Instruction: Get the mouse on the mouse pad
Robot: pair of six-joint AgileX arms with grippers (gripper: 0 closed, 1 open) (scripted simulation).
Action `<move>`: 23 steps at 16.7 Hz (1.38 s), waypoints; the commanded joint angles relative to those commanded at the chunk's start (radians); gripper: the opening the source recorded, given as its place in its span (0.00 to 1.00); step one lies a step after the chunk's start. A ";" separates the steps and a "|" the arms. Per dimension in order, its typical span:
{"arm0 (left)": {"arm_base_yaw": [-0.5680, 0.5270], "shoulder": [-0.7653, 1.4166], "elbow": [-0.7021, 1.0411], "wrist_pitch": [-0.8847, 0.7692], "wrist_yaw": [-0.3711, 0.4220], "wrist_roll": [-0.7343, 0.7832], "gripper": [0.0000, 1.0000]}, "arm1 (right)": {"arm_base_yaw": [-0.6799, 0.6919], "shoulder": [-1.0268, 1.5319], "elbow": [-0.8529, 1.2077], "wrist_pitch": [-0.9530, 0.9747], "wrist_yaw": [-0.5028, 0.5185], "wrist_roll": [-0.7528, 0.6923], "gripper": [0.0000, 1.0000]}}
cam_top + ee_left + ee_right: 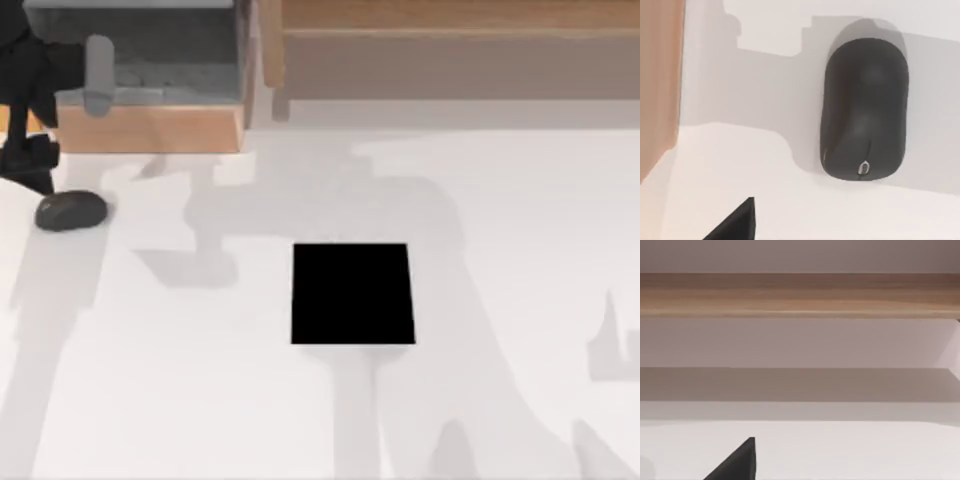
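Now mouse point(70, 210) just below left pincer point(28, 160), untouched.

mouse point(70, 210): on the table point(500, 250), far left, well apart from the mouse pad; in the left wrist view point(865, 110), flat on the table
mouse pad point(352, 294): flat on the table, near the middle, to the right of the mouse and nearer the front edge
box point(150, 90): at the back left, behind the mouse
wooden rail point(450, 40): along the back, right of the box; in the right wrist view point(800, 295), across the far side of the table
left arm point(25, 110): at the far left edge, just behind the mouse, beside the box
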 joint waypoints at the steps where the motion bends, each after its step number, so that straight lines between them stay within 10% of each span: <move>1: 0.000 0.000 0.000 0.000 0.000 0.000 1.00 | 0.000 0.000 0.000 0.000 0.000 0.000 1.00; 23: 0.002 0.070 -0.278 0.349 0.001 0.002 0.92 | 0.000 0.000 0.000 0.000 0.000 0.000 1.00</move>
